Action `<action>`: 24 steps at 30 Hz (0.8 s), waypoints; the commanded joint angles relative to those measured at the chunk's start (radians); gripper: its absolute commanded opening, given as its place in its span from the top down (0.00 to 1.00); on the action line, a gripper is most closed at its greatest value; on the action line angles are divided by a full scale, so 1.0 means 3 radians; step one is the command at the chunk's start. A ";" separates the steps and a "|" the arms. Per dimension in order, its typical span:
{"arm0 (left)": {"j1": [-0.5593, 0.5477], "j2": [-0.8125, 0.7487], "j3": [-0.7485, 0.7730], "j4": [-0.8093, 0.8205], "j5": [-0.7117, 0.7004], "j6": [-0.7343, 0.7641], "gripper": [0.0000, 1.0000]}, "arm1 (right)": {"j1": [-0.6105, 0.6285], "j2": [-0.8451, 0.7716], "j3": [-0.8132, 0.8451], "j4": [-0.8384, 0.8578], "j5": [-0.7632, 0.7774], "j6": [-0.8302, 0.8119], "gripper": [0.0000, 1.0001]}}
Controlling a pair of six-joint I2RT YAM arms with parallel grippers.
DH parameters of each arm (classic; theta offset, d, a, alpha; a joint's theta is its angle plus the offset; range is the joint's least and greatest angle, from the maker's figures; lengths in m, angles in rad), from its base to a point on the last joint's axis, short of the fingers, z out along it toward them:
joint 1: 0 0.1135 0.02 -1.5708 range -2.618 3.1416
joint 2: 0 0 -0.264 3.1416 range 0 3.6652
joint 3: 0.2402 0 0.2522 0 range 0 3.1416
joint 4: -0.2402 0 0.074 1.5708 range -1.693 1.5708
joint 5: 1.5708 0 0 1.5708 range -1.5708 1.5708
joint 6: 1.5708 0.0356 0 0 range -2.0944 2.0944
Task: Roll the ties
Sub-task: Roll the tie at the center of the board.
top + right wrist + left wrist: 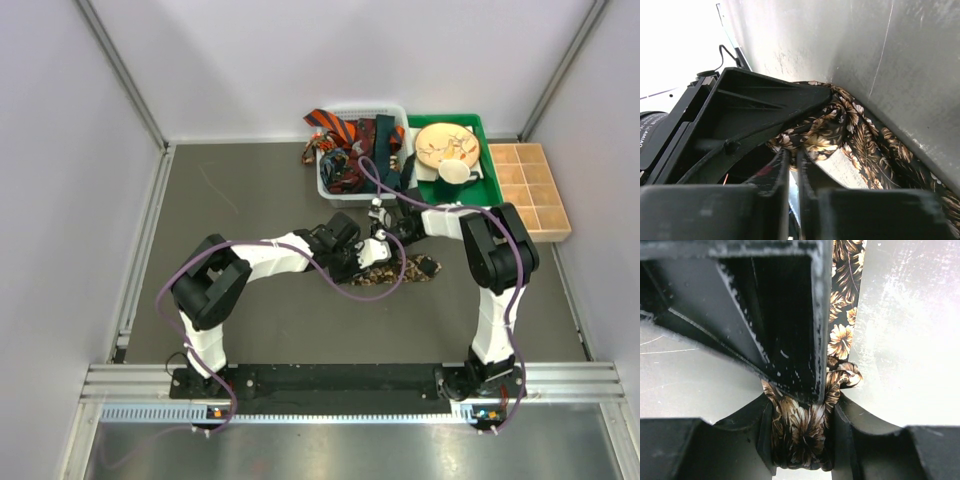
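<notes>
Grey bench [250,200], seen from above: the left gripper [358,256] and the right gripper [384,236] meet nose to nose at mid-bench over a brown-black tie [392,276]. The tie lies crumpled beneath them, with its free end reaching to the right. Behind them, a white mesh basket [340,196] holds more ties: an orange-black striped tie [328,122] draped over its far left rim, a dark red tie [350,172] and a dark teal tie [386,135]. Just right of the basket, a green tray [485,188] carries a wooden plate [447,143] and a white cup [457,172]. A wooden compartment box [530,190] stands at the far right.

From the left wrist, the left jaws stand partly apart. A rolled wad of the brown-black tie fills the gap and presses against both fingers [735,450]. The free length runs flat along the bench, away from the roll. The right gripper's black body reaches in from the top of the view, its tip touching the roll.

From the right wrist, the right jaws stand almost together, with only a slit between them. Bunched fabric sits right at their tips, under the left gripper's black finger. Whether any of it is nipped cannot be told. The remaining length of the tie lies across the bench to the lower right.
</notes>
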 commanded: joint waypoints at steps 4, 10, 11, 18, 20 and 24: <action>-0.0023 0.0242 -0.0043 -0.0169 0.0003 0.0033 0.79 | 0.0034 0.0127 0.0072 -0.0206 0.0434 -0.0208 1.00; -0.0023 0.0221 -0.0053 -0.0169 0.0034 0.0007 0.75 | -0.0053 0.0050 0.0006 -0.0195 0.0608 -0.0203 1.00; -0.0018 0.0206 -0.0053 -0.0174 0.0060 -0.0003 0.68 | -0.0058 0.0030 0.0000 -0.0200 0.0629 -0.0203 1.00; 0.0074 -0.0019 -0.0186 0.0117 0.0330 -0.0054 0.31 | -0.0074 0.0009 -0.0005 -0.0313 0.1001 -0.0269 1.00; 0.0110 -0.0100 -0.0283 0.0316 0.0392 -0.0070 0.30 | -0.0074 -0.0001 -0.0015 -0.0338 0.1078 -0.0279 1.00; 0.0253 -0.0187 -0.0401 0.0587 0.0805 -0.0136 0.28 | -0.0084 -0.0011 -0.0005 -0.0379 0.1252 -0.0295 1.00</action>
